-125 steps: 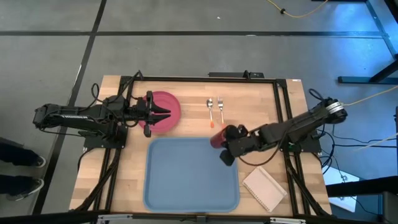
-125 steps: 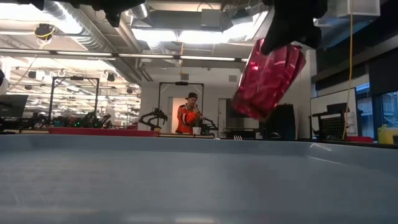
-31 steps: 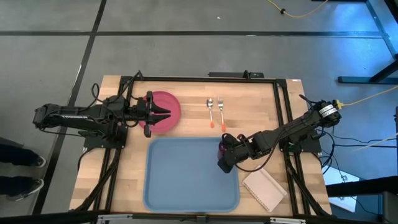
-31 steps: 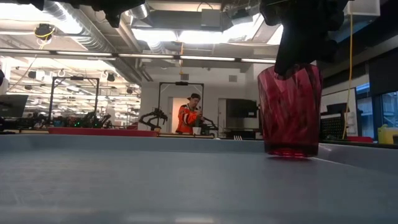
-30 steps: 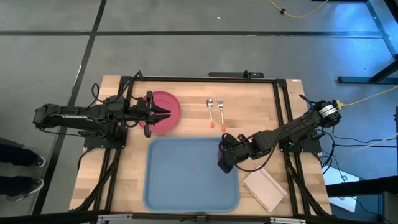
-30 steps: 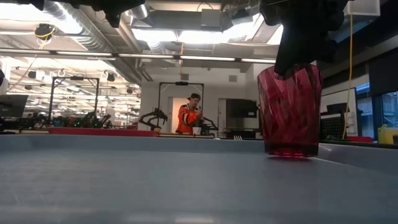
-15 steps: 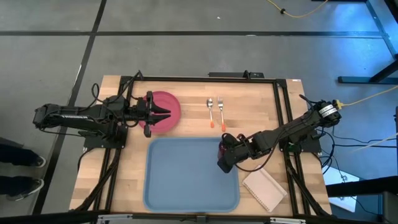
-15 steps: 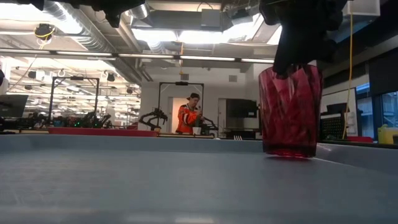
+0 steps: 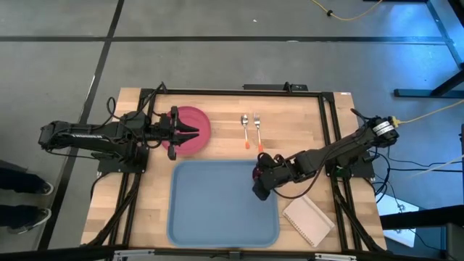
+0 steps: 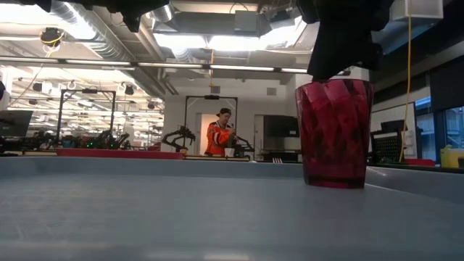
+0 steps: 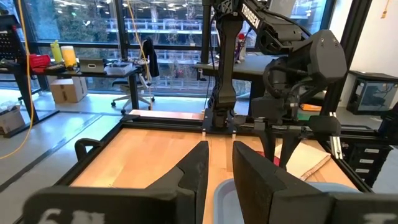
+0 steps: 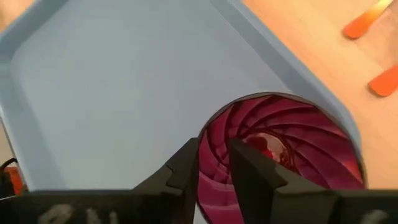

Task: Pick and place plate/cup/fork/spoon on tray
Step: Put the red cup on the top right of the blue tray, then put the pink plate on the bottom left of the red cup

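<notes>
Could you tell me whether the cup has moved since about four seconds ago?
Yes. The cup, then tilted in the air above the tray, now stands upright on the tray's floor near its rim, with the right gripper over its rim.

Bright overhead ceiling strip lights (image 10: 217,40) glare in my low view; my own dark fingers (image 12: 186,168) blurred near the top.

Glossy faceted cup (image 10: 334,133); smooth matt tray (image 12: 118,93); wood table (image 9: 225,112).
</notes>
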You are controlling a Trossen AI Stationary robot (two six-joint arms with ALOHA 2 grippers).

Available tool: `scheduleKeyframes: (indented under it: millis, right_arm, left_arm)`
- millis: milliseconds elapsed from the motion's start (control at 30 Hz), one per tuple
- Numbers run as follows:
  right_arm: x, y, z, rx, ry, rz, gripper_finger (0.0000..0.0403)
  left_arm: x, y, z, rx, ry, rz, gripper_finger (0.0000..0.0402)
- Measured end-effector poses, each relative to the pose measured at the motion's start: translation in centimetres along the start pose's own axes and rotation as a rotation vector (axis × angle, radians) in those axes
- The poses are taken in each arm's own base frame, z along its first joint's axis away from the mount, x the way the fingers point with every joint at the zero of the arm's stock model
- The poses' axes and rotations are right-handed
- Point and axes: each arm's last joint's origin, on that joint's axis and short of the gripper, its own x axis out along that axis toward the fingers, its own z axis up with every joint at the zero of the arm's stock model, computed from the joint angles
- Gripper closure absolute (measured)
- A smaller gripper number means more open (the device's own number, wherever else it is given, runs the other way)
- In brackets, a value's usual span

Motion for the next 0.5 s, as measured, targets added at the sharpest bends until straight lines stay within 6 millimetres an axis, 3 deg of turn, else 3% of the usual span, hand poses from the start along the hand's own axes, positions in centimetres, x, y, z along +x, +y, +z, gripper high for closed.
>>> scheduleKeyframes:
  millis: [267,500]
  right_arm:
    - [-2.9,0.6,2.0,-0.106,-0.21,-0.036,0.0312]
    - [-4.0,0.8,3.2,-0.231,-0.412,-0.183,0.0312]
  left_arm:
    - [0.0,0.0,0.0,0.0,0.003,0.0,0.0335]
    - [0.0,0.0,0.0,0.0,0.003,0.0,0.0335]
